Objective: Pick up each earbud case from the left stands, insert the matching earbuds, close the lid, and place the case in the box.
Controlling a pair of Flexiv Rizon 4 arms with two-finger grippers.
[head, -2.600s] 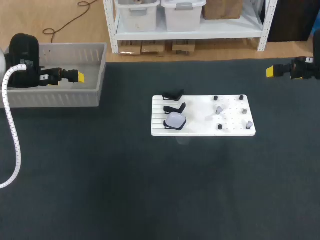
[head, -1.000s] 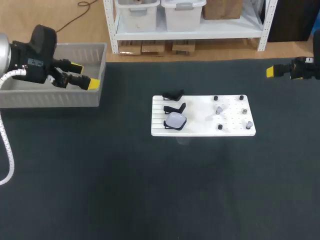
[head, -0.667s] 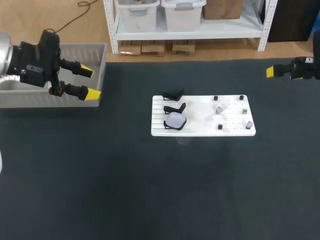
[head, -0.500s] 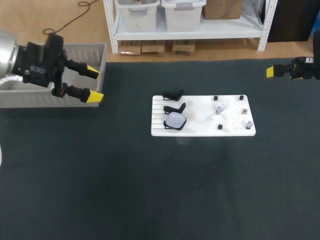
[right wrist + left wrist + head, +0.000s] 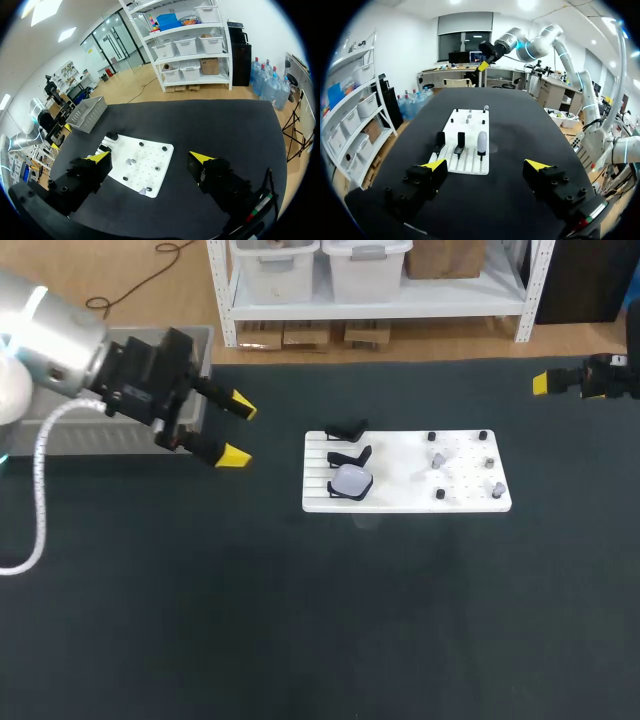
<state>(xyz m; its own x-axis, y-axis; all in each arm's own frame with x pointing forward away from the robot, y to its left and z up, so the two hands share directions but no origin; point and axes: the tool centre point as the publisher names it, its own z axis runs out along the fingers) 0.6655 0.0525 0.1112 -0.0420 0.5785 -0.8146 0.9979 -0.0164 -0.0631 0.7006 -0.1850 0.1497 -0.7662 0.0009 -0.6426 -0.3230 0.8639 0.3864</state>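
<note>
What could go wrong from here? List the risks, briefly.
1. The earbud case sits close beside an empty stand; the open left gripper could catch that stand when closing in.
2. A push might slide the white board and upset the small earbuds.

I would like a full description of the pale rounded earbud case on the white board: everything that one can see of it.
The pale lilac-white earbud case is a smooth shell, square with rounded corners, and looks like glossy plastic. It appears closed, though no lid seam can be made out. It is propped on edge in a black stand, the one nearest the robot, on the left part of the flat white board. Only that stand touches it.
</note>
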